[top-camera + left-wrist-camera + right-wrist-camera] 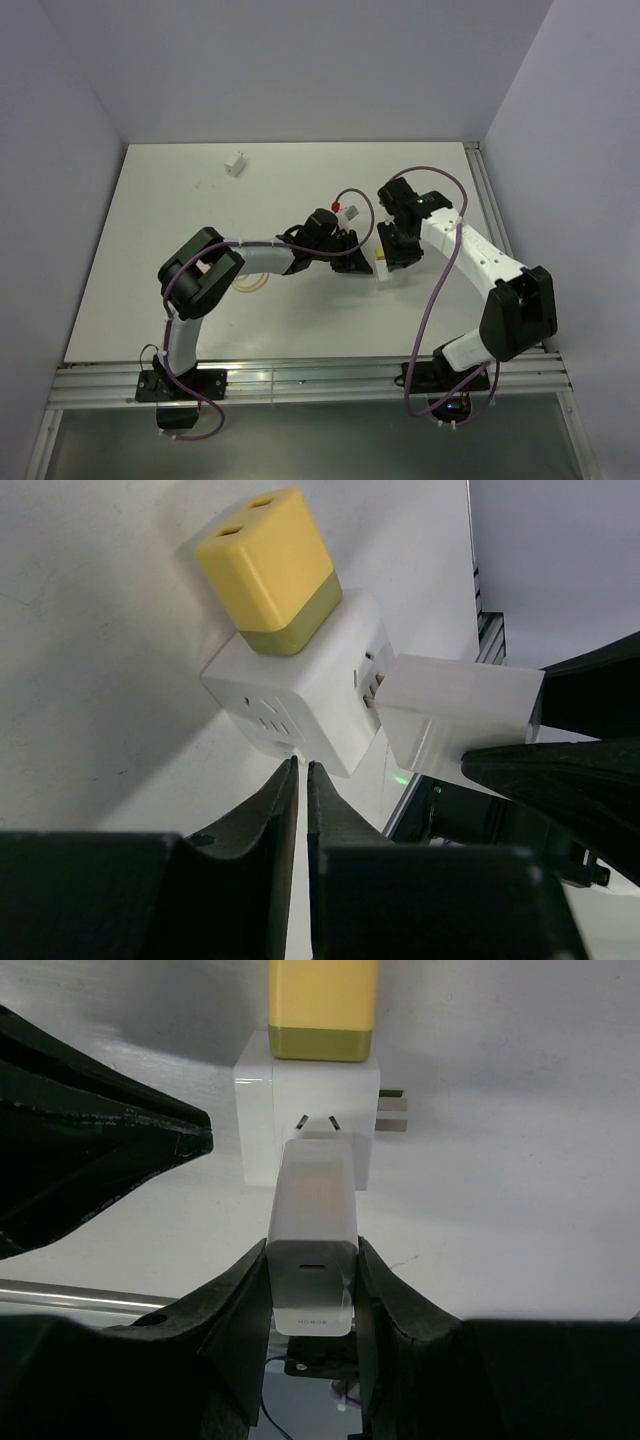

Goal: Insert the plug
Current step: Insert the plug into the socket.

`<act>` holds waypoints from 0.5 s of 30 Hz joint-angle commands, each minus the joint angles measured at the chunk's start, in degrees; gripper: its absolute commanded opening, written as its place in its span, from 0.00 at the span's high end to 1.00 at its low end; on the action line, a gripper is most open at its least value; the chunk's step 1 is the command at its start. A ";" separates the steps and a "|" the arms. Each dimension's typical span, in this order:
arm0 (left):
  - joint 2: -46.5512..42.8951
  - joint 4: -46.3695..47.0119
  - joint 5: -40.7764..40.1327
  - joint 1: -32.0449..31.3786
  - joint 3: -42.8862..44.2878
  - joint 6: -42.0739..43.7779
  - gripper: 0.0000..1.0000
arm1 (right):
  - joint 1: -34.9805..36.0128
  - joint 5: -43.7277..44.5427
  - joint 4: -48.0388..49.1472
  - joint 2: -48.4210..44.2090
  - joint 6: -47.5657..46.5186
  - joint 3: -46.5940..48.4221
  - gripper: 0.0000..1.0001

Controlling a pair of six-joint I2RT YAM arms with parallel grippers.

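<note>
The socket cube [305,1110] is white. The adapter [322,995] plugged into it is yellow, with an olive band nearest the cube. The charger [312,1220] at the cube's face is milky white with grey lettering. The right gripper [312,1255] is black.

We're getting dim, greyish light overall, soft shadows on the table [150,250], and blurry dark fingers [230,1350] along the wrist views' bottom.
</note>
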 commanded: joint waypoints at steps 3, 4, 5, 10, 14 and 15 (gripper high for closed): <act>0.46 2.53 1.03 -0.33 2.19 -0.48 0.86 | 0.27 -0.13 -0.65 4.75 -0.63 2.49 1.00; 0.64 2.62 1.21 -0.33 2.28 -0.65 0.86 | 0.18 -0.22 -0.65 5.45 -0.80 2.41 1.00; 0.82 2.80 1.64 -0.33 2.28 -0.83 0.86 | 0.18 -0.05 -0.48 6.85 -0.81 2.32 1.00; 0.73 3.24 1.65 -0.42 2.19 -0.83 0.86 | 0.18 -1.01 3.38 8.10 0.33 -2.24 1.00; 0.99 2.89 1.12 -0.42 1.93 -0.57 0.86 | 0.27 0.48 5.68 9.84 1.13 -4.27 1.00; 1.17 2.97 1.21 -0.33 1.75 -0.65 0.86 | 0.44 1.01 5.33 10.38 1.39 -3.58 1.00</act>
